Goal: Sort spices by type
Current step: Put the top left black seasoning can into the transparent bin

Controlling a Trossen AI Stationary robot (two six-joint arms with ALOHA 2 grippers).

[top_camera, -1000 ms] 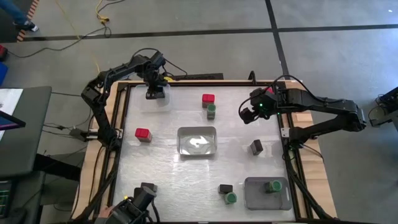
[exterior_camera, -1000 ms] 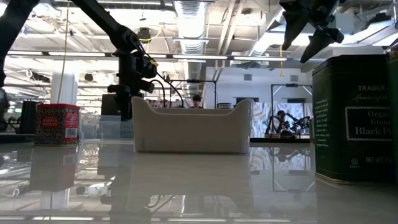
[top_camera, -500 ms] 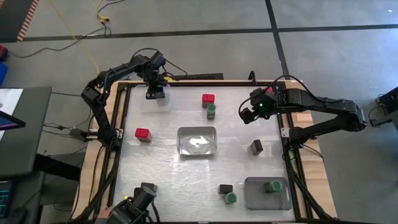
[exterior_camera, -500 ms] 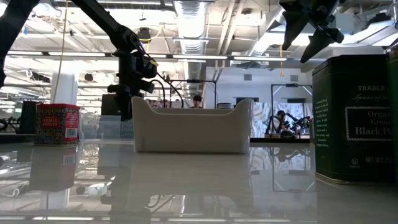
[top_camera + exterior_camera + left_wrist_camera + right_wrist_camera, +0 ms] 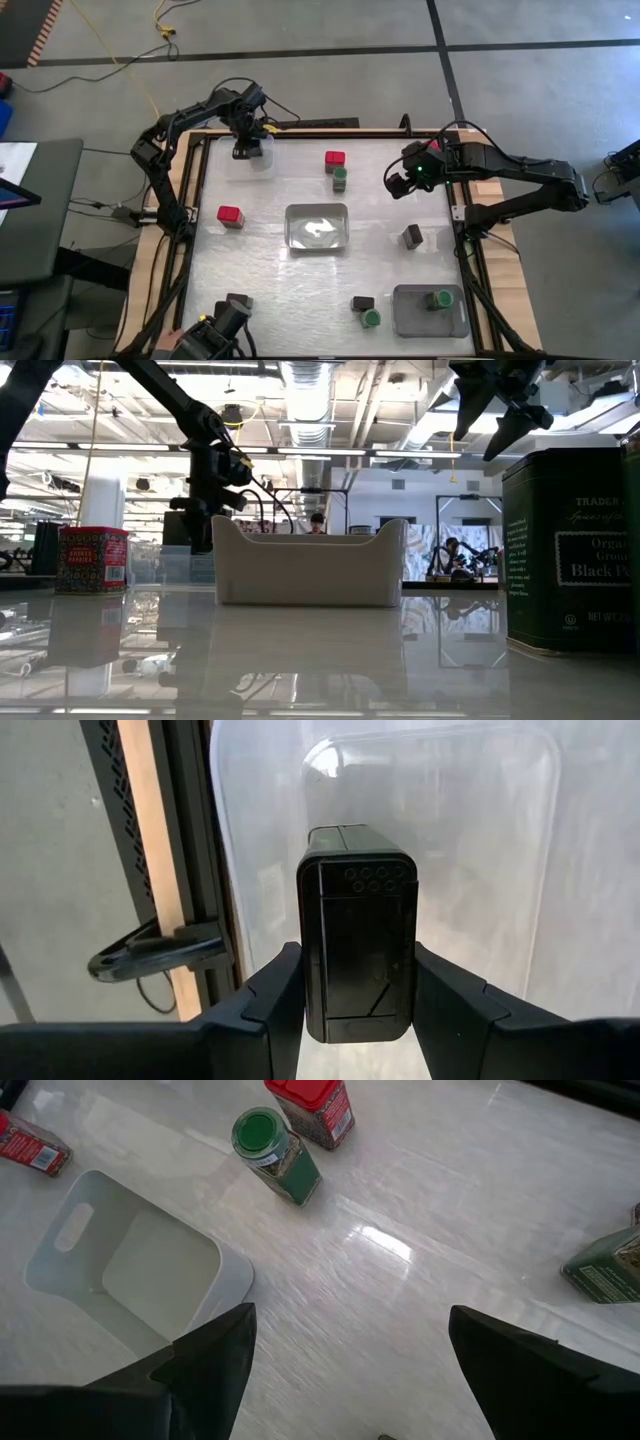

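The left arm reaches to the table's far left corner, its left gripper (image 5: 358,1010) pointing down over the clear tray (image 5: 500,840) there, fingers clamped on the sides of a black spice box (image 5: 358,950) held above the tray's floor. The right arm stretches in from the right side, and the right gripper (image 5: 403,180) hovers with fingers spread wide and empty, on the far right of the white bin (image 5: 318,226) at mid-table. A red-capped spice (image 5: 335,158) and a green-capped spice (image 5: 340,177) stand touching, just beyond that bin.

Boxy spice (image 5: 357,945) in left claw (image 5: 356,995) over clear tray (image 5: 480,840), table's far-left corner.
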